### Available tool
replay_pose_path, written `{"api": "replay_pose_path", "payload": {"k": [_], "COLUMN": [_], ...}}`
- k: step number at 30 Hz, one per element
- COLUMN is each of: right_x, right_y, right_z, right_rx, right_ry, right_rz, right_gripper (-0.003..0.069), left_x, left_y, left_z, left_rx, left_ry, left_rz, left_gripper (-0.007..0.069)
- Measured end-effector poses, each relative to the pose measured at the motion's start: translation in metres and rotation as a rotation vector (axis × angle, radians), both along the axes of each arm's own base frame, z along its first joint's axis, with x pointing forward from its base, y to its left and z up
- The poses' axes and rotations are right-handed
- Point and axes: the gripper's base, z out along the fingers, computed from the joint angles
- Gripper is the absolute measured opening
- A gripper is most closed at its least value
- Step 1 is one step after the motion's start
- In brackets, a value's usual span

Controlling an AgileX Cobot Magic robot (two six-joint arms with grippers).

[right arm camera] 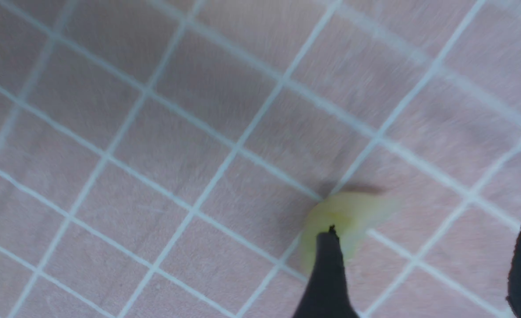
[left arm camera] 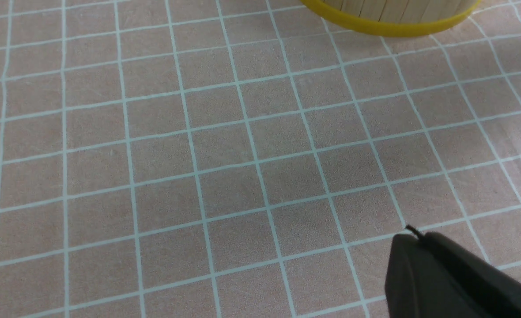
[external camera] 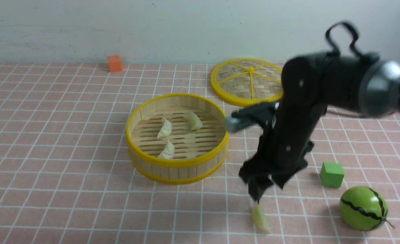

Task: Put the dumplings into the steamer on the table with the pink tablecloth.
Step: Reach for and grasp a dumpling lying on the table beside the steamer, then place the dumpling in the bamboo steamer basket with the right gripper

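Observation:
The steamer (external camera: 177, 163) stands mid-table on the pink tablecloth (external camera: 67, 142). Three dumplings lie in it: a cream one (external camera: 165, 128), a greenish one (external camera: 195, 121) and a cream one (external camera: 167, 150). A pale greenish dumpling (external camera: 261, 219) lies on the cloth, front right of the steamer. My right gripper (external camera: 258, 196) hangs just above it, open; in the right wrist view the dumpling (right arm camera: 346, 214) lies at one fingertip (right arm camera: 329, 247), partly inside the gap of the gripper (right arm camera: 428, 229). My left gripper (left arm camera: 413, 236) is shut and empty over bare cloth, well away from the steamer's wall (left arm camera: 388, 24).
The flat woven lid (external camera: 249, 81) lies behind the right arm. An orange cube (external camera: 115, 63) sits at the back. A green cube (external camera: 331, 174) and a toy watermelon (external camera: 363, 208) sit at the right front.

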Motion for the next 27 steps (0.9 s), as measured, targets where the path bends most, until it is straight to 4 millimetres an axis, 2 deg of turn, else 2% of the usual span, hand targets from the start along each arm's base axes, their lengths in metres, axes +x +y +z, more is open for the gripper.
{"api": "replay_pose_path", "payload": {"k": [3, 6, 7, 9, 11, 14, 18, 19, 20, 21, 22, 24, 26, 27], "right_x": [-0.014, -0.013, -0.013, -0.014, -0.015, -0.017, -0.006, 0.001, 0.004, 0.013, 0.019, 0.032, 0.048, 0.05], "right_y": [0.007, 0.009, 0.009, 0.008, 0.007, 0.007, 0.014, 0.019, 0.021, 0.026, 0.03, 0.039, 0.051, 0.052], "right_z": [-0.026, -0.037, -0.039, -0.041, -0.041, -0.033, 0.011, 0.032, 0.041, 0.061, 0.072, 0.085, 0.086, 0.086], "right_rx": [0.021, 0.028, 0.026, 0.013, 0.005, -0.013, 0.027, 0.062, 0.079, 0.124, 0.156, 0.22, 0.283, 0.288], "right_ry": [-0.008, -0.034, -0.032, -0.018, -0.002, 0.025, -0.041, -0.097, -0.124, -0.2, -0.253, -0.342, -0.41, -0.415], "right_rz": [-0.003, -0.011, -0.012, -0.006, 0.003, 0.035, 0.076, 0.081, 0.081, 0.081, 0.08, 0.082, 0.078, 0.077], "right_gripper": [0.0491, 0.0443, 0.0406, 0.0287, 0.0201, 0.0207, 0.021, 0.021, 0.021, 0.021, 0.021, 0.021, 0.021, 0.021], "left_x": [0.0, 0.0, 0.0, 0.0, 0.0, 0.0, 0.0, 0.0, 0.0, 0.001, 0.001, 0.001, 0.001, 0.001], "left_y": [0.0, 0.0, 0.0, 0.0, 0.0, 0.0, 0.0, 0.0, -0.001, -0.001, -0.001, -0.001, -0.001, -0.001], "left_z": [0.0, 0.0, 0.0, 0.0, 0.0, 0.0, 0.0, 0.001, 0.001, 0.001, 0.001, 0.001, 0.001, 0.001], "left_rx": [-0.001, -0.001, -0.001, -0.001, -0.001, -0.001, -0.002, -0.005, -0.006, -0.008, -0.009, -0.01, -0.01, -0.01], "left_ry": [0.001, 0.001, 0.001, 0.001, 0.001, 0.001, -0.002, -0.006, -0.009, -0.012, -0.015, -0.016, -0.016, -0.016], "left_rz": [0.0, 0.0, 0.0, 0.0, 0.0, 0.0, -0.001, -0.002, -0.003, -0.004, -0.005, -0.005, -0.005, -0.005], "left_gripper": [-0.0013, -0.001, -0.0009, -0.0007, -0.0006, -0.0003, 0.0, 0.0001, 0.0001, 0.0002, 0.0003, 0.0004, 0.0003, 0.0003]}}
